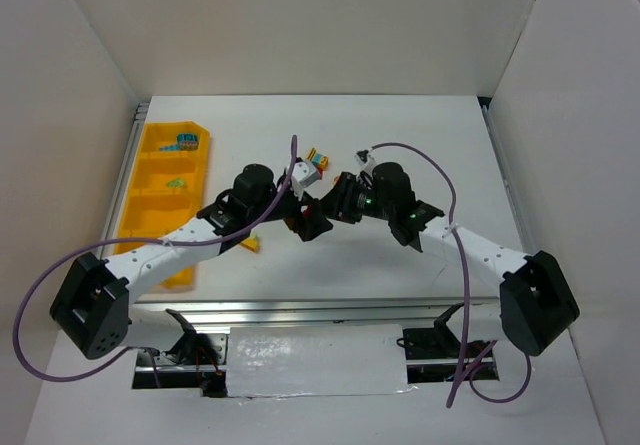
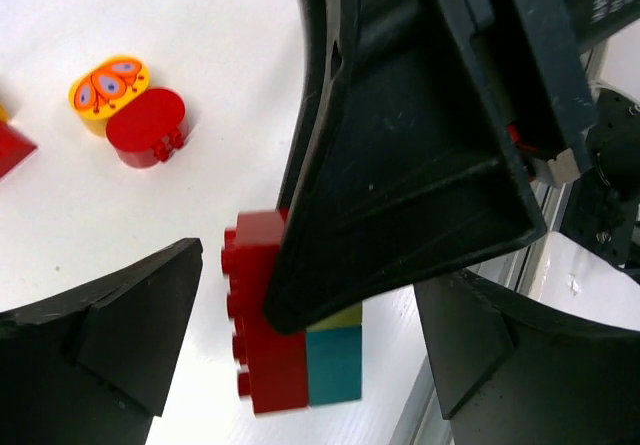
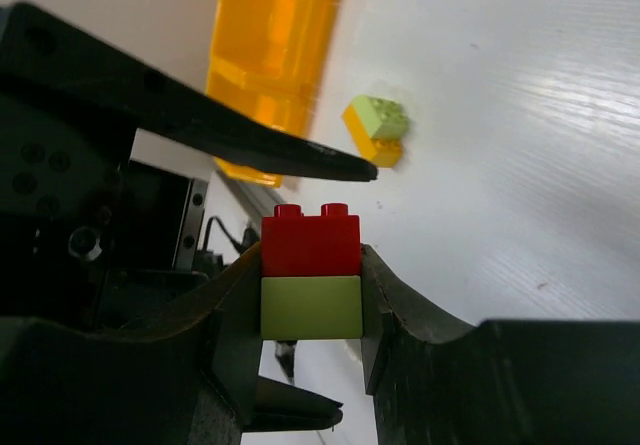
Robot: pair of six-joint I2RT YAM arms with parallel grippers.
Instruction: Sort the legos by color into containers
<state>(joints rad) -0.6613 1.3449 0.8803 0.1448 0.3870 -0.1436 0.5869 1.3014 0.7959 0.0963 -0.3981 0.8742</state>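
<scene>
**No lettering legible on the sorting table**
No word, number, brand or label can be read in any view. The only printed mark is a picture, not text: an orange-and-blue butterfly-like motif on top of a yellow rounded brick [image 2: 108,90]. It lies touching a red rounded brick [image 2: 146,127] on the table [image 1: 400,255], toward its far middle.
</scene>
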